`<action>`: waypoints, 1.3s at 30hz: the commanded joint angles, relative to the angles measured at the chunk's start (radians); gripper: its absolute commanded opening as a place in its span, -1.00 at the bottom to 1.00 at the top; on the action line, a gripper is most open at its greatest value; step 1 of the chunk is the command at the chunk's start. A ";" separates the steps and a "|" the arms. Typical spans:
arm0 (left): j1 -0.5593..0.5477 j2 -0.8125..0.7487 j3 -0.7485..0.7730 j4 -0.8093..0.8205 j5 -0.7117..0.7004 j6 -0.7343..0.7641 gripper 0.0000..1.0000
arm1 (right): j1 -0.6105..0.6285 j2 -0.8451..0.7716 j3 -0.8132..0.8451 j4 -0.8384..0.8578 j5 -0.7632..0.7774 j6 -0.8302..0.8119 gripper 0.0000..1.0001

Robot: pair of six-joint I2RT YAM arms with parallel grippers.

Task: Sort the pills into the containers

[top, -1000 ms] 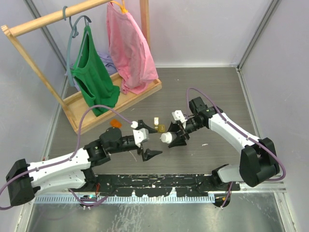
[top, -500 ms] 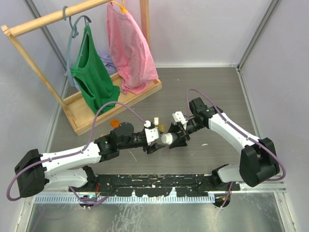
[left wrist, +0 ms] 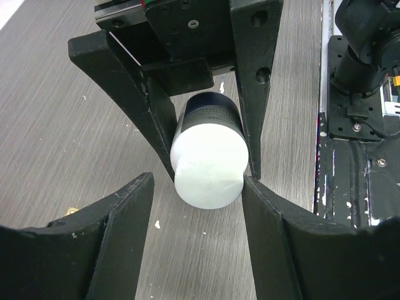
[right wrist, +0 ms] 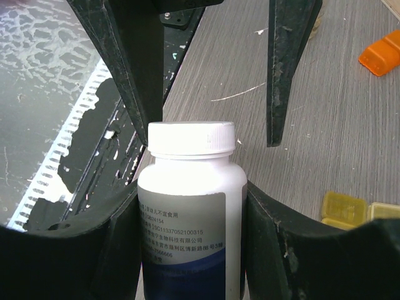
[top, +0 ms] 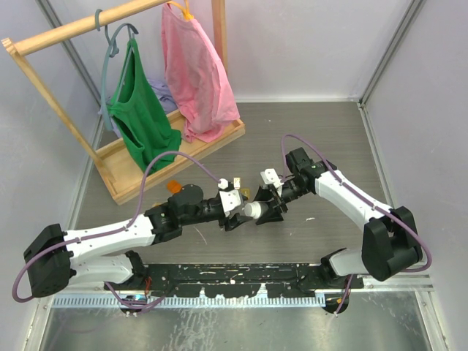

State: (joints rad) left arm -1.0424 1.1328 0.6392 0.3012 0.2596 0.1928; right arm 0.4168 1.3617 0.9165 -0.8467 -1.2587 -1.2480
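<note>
A white pill bottle [top: 254, 210] with a white cap [left wrist: 207, 167] and a blue-and-white label [right wrist: 187, 237] lies sideways in my right gripper [top: 265, 207], which is shut on its body [right wrist: 190, 187]. My left gripper [top: 239, 210] is open, with its two fingers on either side of the cap [left wrist: 197, 206]; the right-hand finger [left wrist: 275, 225] is against the cap's edge. The yellow pill box [top: 244, 194] sits on the table just behind the grippers; it also shows in the right wrist view [right wrist: 345, 208]. No loose pills show.
A small orange plastic piece [top: 174, 187] lies on the table left of the pill box, also in the right wrist view [right wrist: 381, 53]. A wooden clothes rack [top: 175, 150] with green and pink garments stands at the back left. A black rail [top: 234, 274] runs along the near edge.
My left gripper has moved right and forward to the bottle, so its open fingers now flank the cap. The right arm and the bottle have held still.
</note>
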 commanded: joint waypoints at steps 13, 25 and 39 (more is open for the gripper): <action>-0.002 -0.007 0.057 0.072 0.001 -0.041 0.21 | -0.004 0.005 0.040 -0.006 -0.035 -0.018 -0.98; -0.002 0.000 0.063 0.061 0.006 -0.047 0.23 | -0.003 0.007 0.040 -0.009 -0.038 -0.018 -0.98; -0.002 0.027 0.078 0.037 0.041 -0.054 -0.08 | -0.004 0.007 0.041 -0.009 -0.038 -0.018 -0.98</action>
State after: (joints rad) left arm -1.0424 1.1542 0.6621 0.2970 0.2695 0.1429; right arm 0.4168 1.3685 0.9184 -0.8501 -1.2587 -1.2488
